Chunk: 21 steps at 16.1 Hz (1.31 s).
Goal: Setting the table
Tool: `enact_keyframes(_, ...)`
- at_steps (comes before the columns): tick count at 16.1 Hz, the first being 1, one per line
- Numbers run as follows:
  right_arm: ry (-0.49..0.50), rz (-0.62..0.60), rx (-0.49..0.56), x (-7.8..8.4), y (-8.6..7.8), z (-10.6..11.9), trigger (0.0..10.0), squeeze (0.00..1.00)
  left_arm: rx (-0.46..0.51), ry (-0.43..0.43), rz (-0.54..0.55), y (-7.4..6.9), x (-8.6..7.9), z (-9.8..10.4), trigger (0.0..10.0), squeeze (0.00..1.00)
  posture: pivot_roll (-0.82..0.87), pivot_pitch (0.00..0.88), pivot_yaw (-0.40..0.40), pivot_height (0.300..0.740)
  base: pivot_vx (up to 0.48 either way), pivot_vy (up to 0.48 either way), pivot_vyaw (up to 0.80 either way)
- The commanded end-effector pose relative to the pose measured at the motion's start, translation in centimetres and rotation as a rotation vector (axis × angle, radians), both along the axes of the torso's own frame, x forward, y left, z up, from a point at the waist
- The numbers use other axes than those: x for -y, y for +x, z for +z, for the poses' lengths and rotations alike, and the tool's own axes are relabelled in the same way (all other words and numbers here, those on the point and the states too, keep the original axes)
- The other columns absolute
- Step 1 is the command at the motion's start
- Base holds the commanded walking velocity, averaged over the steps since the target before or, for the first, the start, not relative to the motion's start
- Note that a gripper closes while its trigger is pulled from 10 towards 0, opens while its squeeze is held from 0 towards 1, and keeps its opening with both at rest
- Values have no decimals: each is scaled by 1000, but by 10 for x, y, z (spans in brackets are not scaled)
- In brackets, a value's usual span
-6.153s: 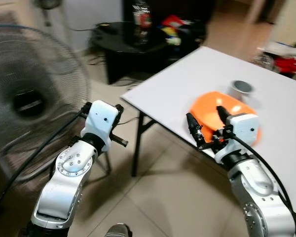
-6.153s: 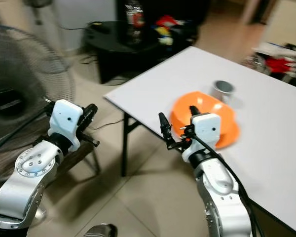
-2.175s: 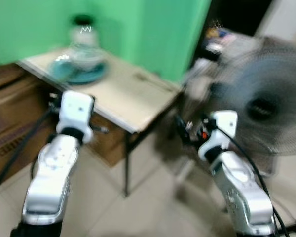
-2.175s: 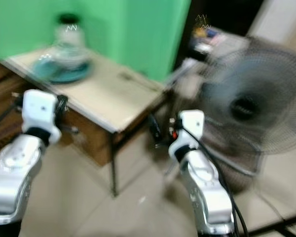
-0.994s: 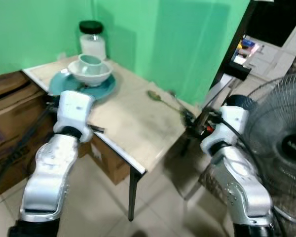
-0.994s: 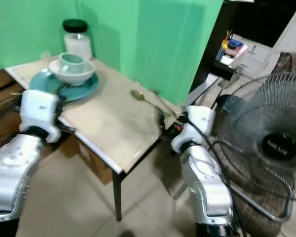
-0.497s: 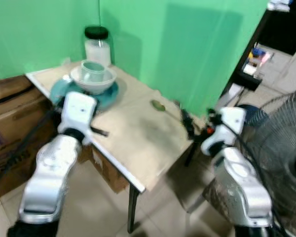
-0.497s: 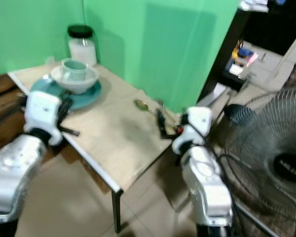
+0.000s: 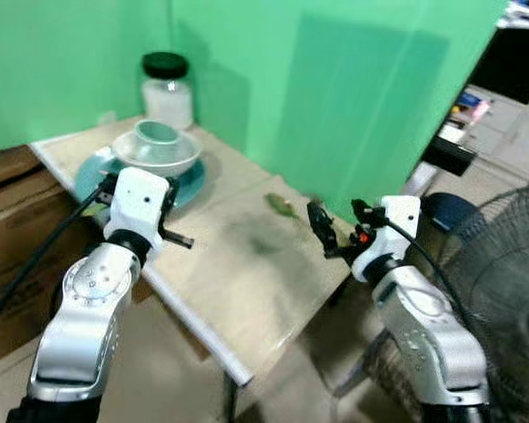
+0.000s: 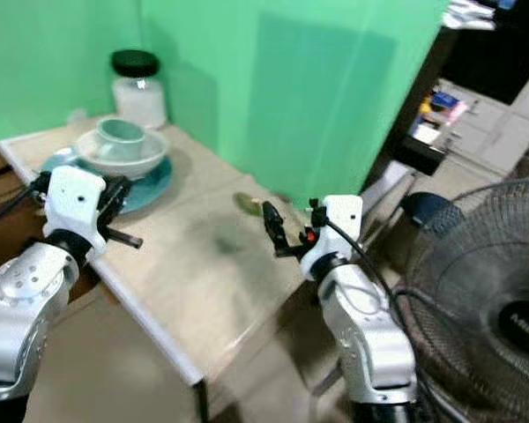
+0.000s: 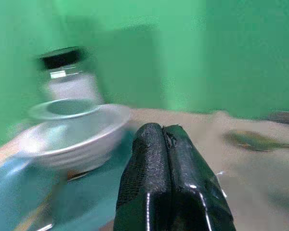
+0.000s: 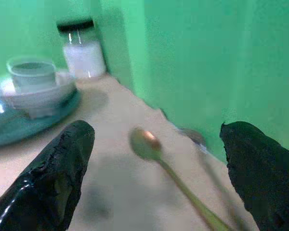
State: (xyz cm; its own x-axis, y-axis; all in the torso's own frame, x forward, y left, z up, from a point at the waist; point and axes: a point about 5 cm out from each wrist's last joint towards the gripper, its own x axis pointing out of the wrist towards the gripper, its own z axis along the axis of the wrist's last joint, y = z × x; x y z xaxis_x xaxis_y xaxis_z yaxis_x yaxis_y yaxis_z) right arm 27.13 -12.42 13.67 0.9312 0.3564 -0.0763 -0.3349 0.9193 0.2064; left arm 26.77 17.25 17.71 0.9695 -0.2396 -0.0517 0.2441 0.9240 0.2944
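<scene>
The right gripper (image 12: pixel 154 178) hangs wide open just near of the spoon (image 12: pixel 145 144) at the worktop's (image 9: pixel 247 291) far right edge, so the step is likely a spoon pickup: I would ease forward, drop low and straddle the thin handle (it looks flat and easy to skid) before closing. The left gripper (image 11: pixel 166 180), fingers pressed together and empty, sits by the plate (image 9: pixel 187 176) at far left. I count two spoons lying close together, one plate, one bowl (image 9: pixel 156 157), one cup (image 9: pixel 155 135), one jar (image 9: pixel 167 88).
</scene>
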Motion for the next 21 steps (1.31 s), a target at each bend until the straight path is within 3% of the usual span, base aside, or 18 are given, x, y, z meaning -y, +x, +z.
enact_keyframes(1,-45,46,-55,3,2,-10,10000,0,-47,5,-107,-6,12,-7,10000,0,137,0,-83,740,0,0,0)
enact_keyframes(2,-72,87,-60,3,8,-12,10000,0,-82,19,-194,-12,14,-13,10000,0,134,0,-84,740,0,0,0)
enact_keyframes(3,-86,90,-64,4,14,-14,10000,1000,-98,32,-230,-15,13,-15,10000,0,134,0,-85,740,0,0,0)
enact_keyframes(7,-160,138,-108,4,46,-22,10000,1000,-180,38,-315,-24,3,-28,10000,0,136,0,-104,740,0,0,0)
enact_keyframes(9,-184,140,-130,3,54,-26,10000,1000,-210,58,-353,-27,2,-33,10000,0,137,0,-109,740,0,0,0)
enact_keyframes(13,-283,169,-165,-10,80,-34,10000,1000,-242,78,-418,-33,5,-40,10000,0,136,0,-119,740,0,0,0)
enact_keyframes(14,-302,173,-167,-14,86,-34,10000,0,-245,73,-440,-34,9,-40,10000,0,133,0,-123,740,0,0,0)
enact_keyframes(18,-370,147,-183,-17,99,-32,10000,0,-239,71,-468,-34,15,-40,10000,0,131,0,-135,740,0,0,0)
enact_keyframes(19,-371,124,-187,-15,102,-31,9255,0,-237,70,-470,-34,15,-39,10000,0,130,0,-135,740,0,0,0)
enact_keyframes(20,-375,102,-197,-12,105,-29,3804,0,-236,68,-472,-34,14,-38,10000,0,129,0,-139,740,0,0,0)
enact_keyframes(21,-386,86,-206,-8,107,-29,2431,0,-235,63,-473,-34,15,-38,10000,0,129,0,-139,740,0,0,0)
